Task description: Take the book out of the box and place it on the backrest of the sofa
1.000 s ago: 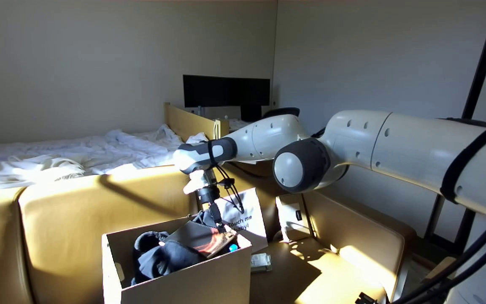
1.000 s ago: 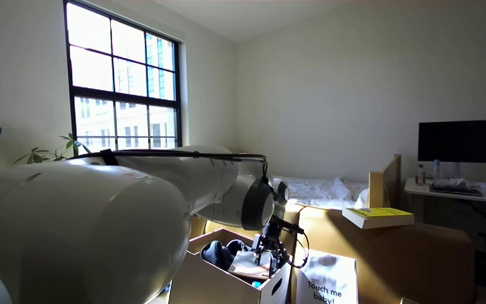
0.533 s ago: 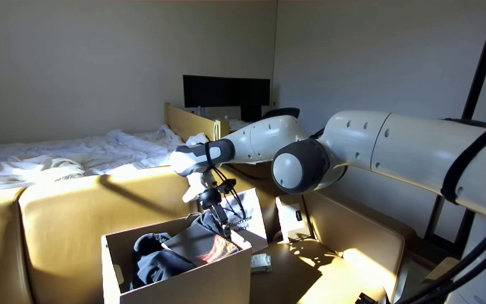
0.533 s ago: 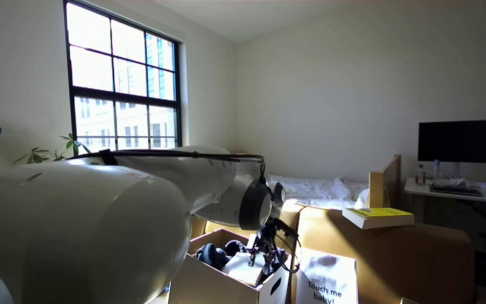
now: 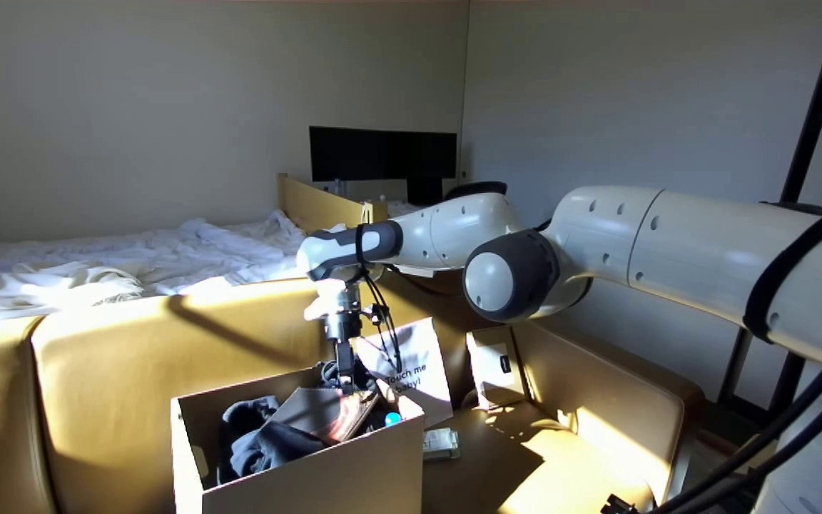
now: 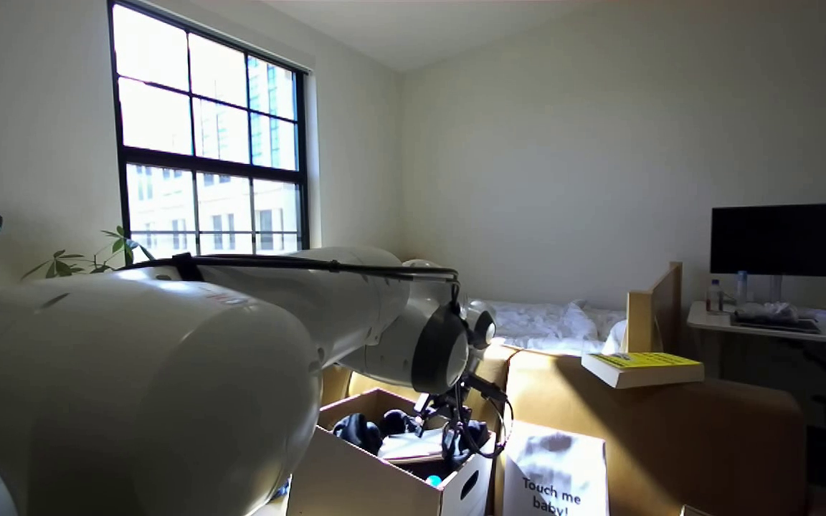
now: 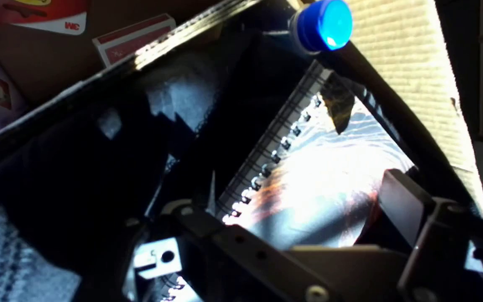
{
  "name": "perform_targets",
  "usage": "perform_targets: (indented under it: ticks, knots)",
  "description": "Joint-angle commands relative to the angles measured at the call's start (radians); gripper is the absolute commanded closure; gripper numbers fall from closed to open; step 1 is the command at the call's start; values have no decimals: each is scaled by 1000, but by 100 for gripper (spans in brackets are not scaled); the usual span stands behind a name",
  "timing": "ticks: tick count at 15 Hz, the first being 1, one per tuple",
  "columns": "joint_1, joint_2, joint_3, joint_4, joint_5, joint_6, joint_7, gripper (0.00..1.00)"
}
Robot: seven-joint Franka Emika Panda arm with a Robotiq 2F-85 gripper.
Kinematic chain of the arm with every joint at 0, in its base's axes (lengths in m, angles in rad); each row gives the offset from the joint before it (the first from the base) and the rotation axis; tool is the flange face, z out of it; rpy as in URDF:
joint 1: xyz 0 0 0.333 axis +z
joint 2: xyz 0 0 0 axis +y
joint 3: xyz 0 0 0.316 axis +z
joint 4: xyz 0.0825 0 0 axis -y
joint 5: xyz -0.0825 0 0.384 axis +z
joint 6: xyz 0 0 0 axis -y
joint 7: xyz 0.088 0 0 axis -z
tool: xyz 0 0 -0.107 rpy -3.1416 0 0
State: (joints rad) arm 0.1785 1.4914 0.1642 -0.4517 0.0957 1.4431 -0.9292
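Note:
The book (image 5: pixel 318 410), dark-covered with a reddish picture, lies tilted on dark cloth inside the box (image 5: pixel 325 471). It also shows in an exterior view (image 6: pixel 413 446). In the wrist view the book (image 7: pixel 317 167) has a spiral-bound edge and is partly washed out by sunlight. My gripper (image 7: pixel 296 201) is open over the book, its fingers (image 7: pixel 405 205) wide apart towards opposite edges. Whether they touch it I cannot tell. In both exterior views the gripper (image 5: pixel 346 385) points down into the box. The sofa's tan backrest (image 5: pixel 133 357) rises behind the box.
A blue-capped bottle (image 7: pixel 329 25) stands in the box corner beside the book. Dark cloth (image 5: pixel 261 439) fills the box's other side. A white printed sheet (image 6: pixel 556 473) leans beside the box. A thick yellow-covered book (image 6: pixel 642 365) lies on top of the backrest.
My gripper tilted and moved, then swung back more upright, now further left in an exterior view. The book shifted over the blue cap, then back, uncovering it.

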Motion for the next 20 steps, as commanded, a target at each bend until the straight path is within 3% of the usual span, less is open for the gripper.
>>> perform_targets:
  ticks: [1,5,13,20]
  knots:
    - [-17,0,27,-36,64,185,103,0]
    - [-23,1,29,-85,90,328,210,0]
    - [-41,3,74,-109,97,115,195,0]
    - [-60,4,72,-125,125,149,252,0]
